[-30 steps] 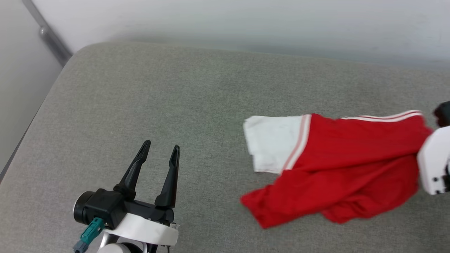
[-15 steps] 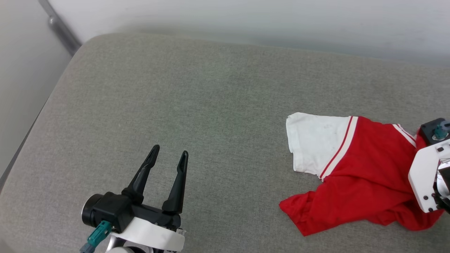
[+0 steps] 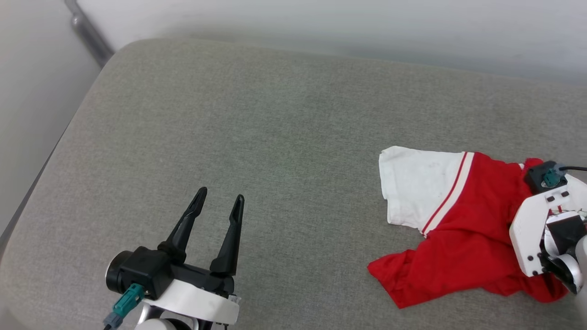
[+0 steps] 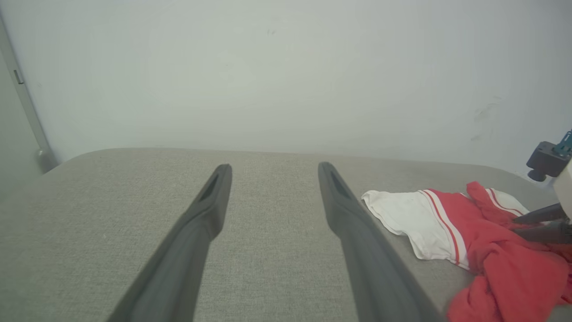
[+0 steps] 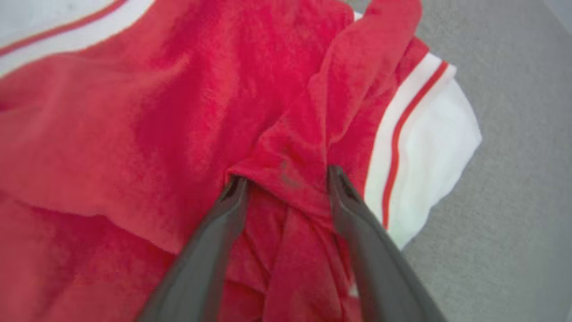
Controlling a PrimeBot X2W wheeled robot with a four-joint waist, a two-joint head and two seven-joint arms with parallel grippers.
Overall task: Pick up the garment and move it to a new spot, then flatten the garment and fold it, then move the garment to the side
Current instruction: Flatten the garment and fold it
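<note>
The garment (image 3: 458,238) is a red shirt with white, red-striped sleeves, lying crumpled on the right of the grey cushion (image 3: 275,137). One white sleeve (image 3: 417,192) spreads flat to its left. My right gripper (image 5: 286,179) points down into the garment's right part, its jaws apart, with a slack ridge of red cloth between the fingers (image 5: 214,241). From the left wrist view the right gripper (image 4: 518,225) reaches into the garment (image 4: 505,264) from the right. My left gripper (image 3: 220,195) hovers open and empty over bare cushion at the lower left, far from the garment.
The grey padded cushion has a rounded far-left corner (image 3: 119,50) and a left edge dropping to a pale floor. A pale wall (image 3: 321,23) runs along the back, with a metal pipe (image 3: 87,30) at the top left.
The right arm has carried the garment to the right and set it down on the cushion, and its jaws have parted. The left gripper stays open in place. The camera has shifted a little.
</note>
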